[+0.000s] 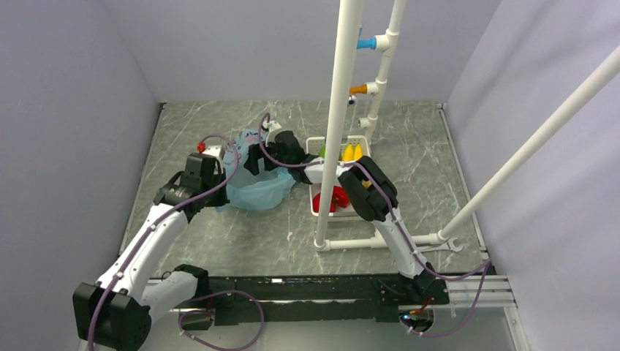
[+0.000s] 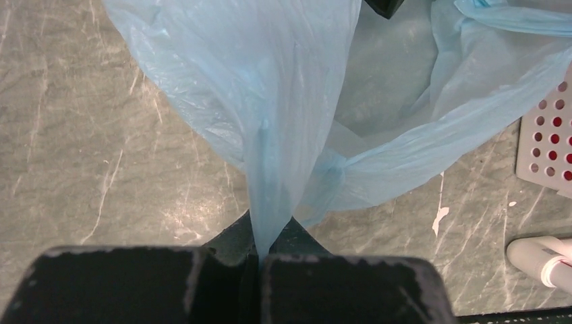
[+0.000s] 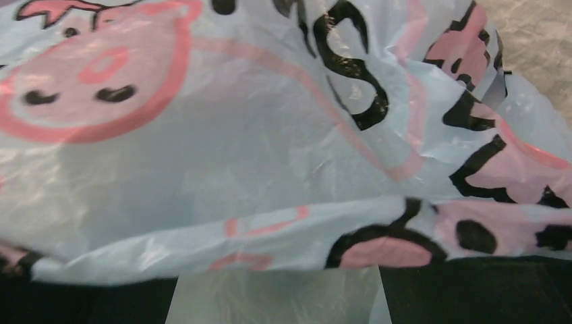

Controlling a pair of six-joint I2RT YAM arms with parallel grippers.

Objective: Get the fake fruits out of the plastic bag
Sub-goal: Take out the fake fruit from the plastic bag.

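Note:
The light-blue plastic bag (image 1: 252, 189) lies on the marble tabletop, left of a white slotted basket (image 1: 319, 208). My left gripper (image 2: 260, 255) is shut on a gathered fold of the bag (image 2: 270, 101) at its left side, and the film is pulled taut. My right gripper (image 3: 276, 297) stands open at the bag's top, over the pig-printed film (image 3: 202, 135), which drapes across its dark fingers (image 3: 472, 297). Fake fruits lie in the basket: yellow bananas (image 1: 352, 152), a green piece (image 1: 322, 151) and red pieces (image 1: 333, 197). I see no fruit inside the bag.
A white PVC pipe frame stands by the basket, with an upright (image 1: 338, 124) crossing it and a foot (image 1: 365, 242) in front. A slanted pipe (image 1: 541, 139) runs at the right. The basket's corner (image 2: 546, 142) shows in the left wrist view. Grey walls enclose the table.

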